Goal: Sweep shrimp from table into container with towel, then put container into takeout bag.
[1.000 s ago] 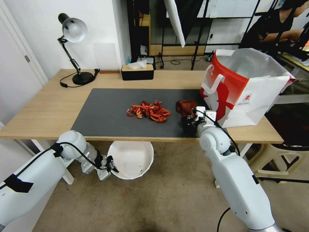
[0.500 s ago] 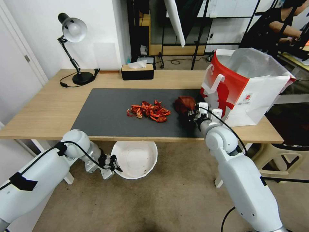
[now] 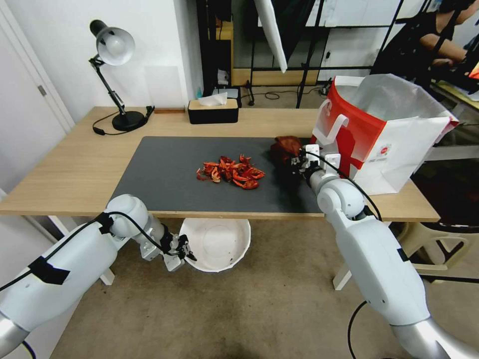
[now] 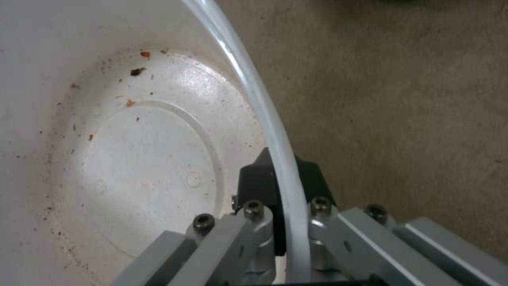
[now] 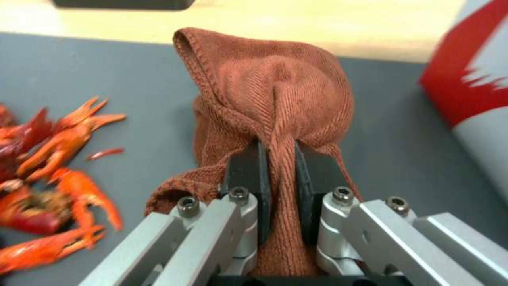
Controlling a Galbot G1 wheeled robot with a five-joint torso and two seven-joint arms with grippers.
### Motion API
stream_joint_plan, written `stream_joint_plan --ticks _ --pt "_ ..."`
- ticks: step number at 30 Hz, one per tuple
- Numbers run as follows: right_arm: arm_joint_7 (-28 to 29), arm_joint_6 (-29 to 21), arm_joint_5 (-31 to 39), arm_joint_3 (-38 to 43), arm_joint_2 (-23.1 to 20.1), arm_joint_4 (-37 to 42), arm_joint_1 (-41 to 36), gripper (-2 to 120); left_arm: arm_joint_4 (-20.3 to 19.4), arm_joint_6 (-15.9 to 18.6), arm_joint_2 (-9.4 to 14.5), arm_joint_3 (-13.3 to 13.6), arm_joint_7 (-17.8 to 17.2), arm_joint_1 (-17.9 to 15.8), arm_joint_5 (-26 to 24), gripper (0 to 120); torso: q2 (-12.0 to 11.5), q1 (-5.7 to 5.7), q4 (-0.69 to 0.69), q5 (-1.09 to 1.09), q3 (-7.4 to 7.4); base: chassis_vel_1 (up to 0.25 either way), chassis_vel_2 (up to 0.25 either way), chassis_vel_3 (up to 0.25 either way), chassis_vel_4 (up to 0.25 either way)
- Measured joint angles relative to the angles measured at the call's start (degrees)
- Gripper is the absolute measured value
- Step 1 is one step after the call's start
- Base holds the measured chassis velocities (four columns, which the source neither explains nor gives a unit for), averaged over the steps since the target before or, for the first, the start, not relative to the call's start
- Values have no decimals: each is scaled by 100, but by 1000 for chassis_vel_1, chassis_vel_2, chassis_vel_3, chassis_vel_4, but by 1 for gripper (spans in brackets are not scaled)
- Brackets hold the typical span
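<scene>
Below the table (image 3: 75, 179) edge our left gripper (image 3: 185, 251) pinches the rim of the empty container (image 3: 217, 244); above, our right gripper (image 3: 298, 164) clamps the towel (image 3: 285, 147) beside the unswept shrimp (image 3: 230, 172); the takeout bag (image 3: 379, 134) waits beyond, so we judge sweeping and bagging remain.

2 glossy white rounded arms (image 3: 75, 254) are showing black cables (image 3: 344, 174) and black tape patches. Each silver aluminium gripper, the left gripper (image 4: 280, 186) and the right gripper (image 5: 278, 167), is wearing black finger pads (image 5: 249, 167) and dark hex screws.
</scene>
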Motion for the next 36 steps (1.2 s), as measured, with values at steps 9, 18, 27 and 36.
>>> stream_joint_plan --ticks 9,18,27,36 --pt "49 -416 38 -375 -12 234 -30 8 104 -6 -61 160 52 -212 -47 0 0 0 0 0 0 0 0 0 0" --pt "115 -538 102 -595 -94 622 -262 8 209 -5 -77 190 56 -261 -104 0 0 0 0 0 0 0 0 0 0" --pt "144 -540 98 -851 -174 1035 -475 8 221 5 -84 201 126 -310 -150 0 0 0 0 0 -1 0 0 0 0" --pt "197 -539 20 -973 -186 1378 -810 8 217 42 -72 212 268 -331 -212 0 0 -1 0 0 0 0 0 0 0"
